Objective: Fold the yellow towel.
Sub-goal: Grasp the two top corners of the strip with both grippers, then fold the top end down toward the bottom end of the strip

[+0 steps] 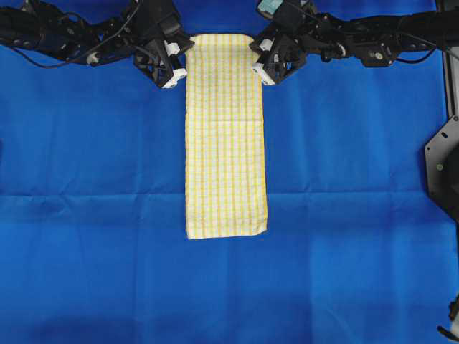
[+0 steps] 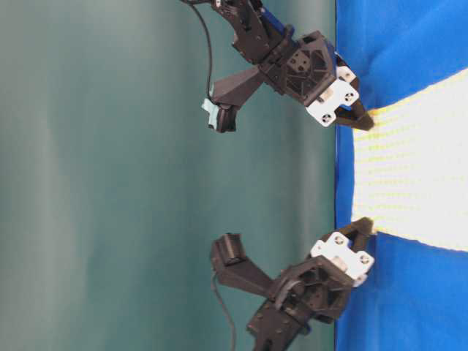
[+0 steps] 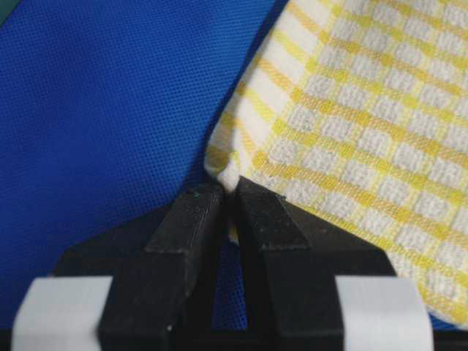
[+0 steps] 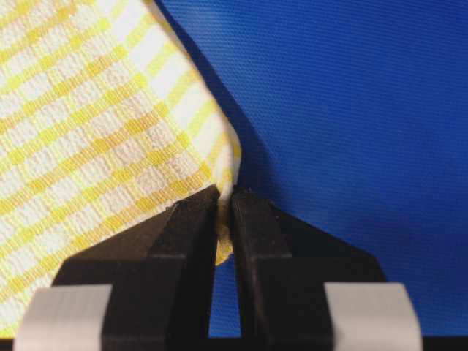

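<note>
Yellow towel (image 1: 226, 136): long checked woven strip | both jaws clamped on top corners

Overhead view: bright, even light, saturated colour. Blue cloth (image 1: 93, 215) shows faint darker bands along its creases and dimmer patches toward the lower corners. Short, soft shadows lie under the two arms at the top edge. No glare.

Table-level view: picture lies turned sideways. Soft overall; yellow towel (image 2: 417, 168) is overexposed, its checks washed nearly white. Green backdrop (image 2: 110, 183) is lit unevenly, paler in vertical bands.

Wrist views: weave of the towel is fairly sharp at centre, softer toward the frame edges. Black fingers (image 3: 183, 248) up close are slightly blurred. A dark shadow sits beside the lifted towel corner in both views.
</note>
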Robot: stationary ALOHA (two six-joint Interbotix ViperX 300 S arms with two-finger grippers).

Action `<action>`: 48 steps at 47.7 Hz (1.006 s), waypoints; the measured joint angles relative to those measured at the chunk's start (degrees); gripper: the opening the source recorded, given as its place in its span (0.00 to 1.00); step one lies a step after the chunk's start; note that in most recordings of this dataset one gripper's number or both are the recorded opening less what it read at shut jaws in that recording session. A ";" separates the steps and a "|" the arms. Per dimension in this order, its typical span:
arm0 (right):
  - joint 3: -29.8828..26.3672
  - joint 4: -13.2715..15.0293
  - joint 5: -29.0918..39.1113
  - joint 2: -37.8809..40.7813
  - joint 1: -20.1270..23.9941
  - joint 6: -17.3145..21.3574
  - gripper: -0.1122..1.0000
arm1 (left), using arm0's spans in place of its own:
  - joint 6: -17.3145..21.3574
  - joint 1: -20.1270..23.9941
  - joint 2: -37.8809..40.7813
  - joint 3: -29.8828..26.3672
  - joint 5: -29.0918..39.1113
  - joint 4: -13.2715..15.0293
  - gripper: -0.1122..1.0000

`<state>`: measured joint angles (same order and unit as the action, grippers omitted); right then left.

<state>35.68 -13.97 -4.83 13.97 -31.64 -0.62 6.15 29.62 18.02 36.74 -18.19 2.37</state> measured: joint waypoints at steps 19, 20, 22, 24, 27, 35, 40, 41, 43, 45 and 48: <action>1.05 -0.09 0.00 -5.01 -0.18 -0.09 0.16 | 2.55 0.26 -4.04 -0.18 2.55 0.00 0.14; 1.05 -0.09 0.09 -5.10 -0.18 -0.09 0.16 | 2.55 0.26 -4.13 -0.26 2.64 0.00 0.14; 1.05 0.00 0.09 -5.10 -0.18 -0.09 0.16 | 2.55 0.26 -4.13 -0.26 2.90 0.00 0.14; 1.05 -0.09 0.18 -5.10 -0.18 -0.09 0.16 | 2.46 0.26 -4.22 -0.26 3.08 0.00 0.14; 1.41 -0.18 0.18 -5.36 -0.18 0.00 0.16 | 2.20 0.09 -4.66 -0.26 3.69 0.00 0.14; 3.96 -0.88 0.09 -8.35 0.97 0.88 0.16 | 1.85 -2.99 -7.82 0.26 6.33 0.00 0.14; 6.24 -1.14 0.09 -10.81 3.34 1.14 0.16 | 1.58 -5.89 -10.37 1.93 7.38 0.00 0.14; 6.68 -1.23 0.09 -11.34 3.96 1.23 0.16 | 1.58 -6.50 -10.90 2.37 7.47 0.00 0.14; 7.82 -1.32 0.00 -12.57 5.19 1.58 0.16 | 1.58 -7.65 -12.04 3.16 7.56 0.00 0.14; 8.70 -1.58 0.00 -13.71 6.33 1.85 0.16 | 1.32 -8.96 -13.18 4.04 7.73 0.09 0.14; 10.28 -2.02 -0.18 -15.73 8.09 2.20 0.16 | 0.79 -10.81 -14.94 5.27 7.73 0.09 0.14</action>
<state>45.97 -16.00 -5.01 -1.76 -23.55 1.58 6.94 18.81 3.08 42.01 -10.46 2.46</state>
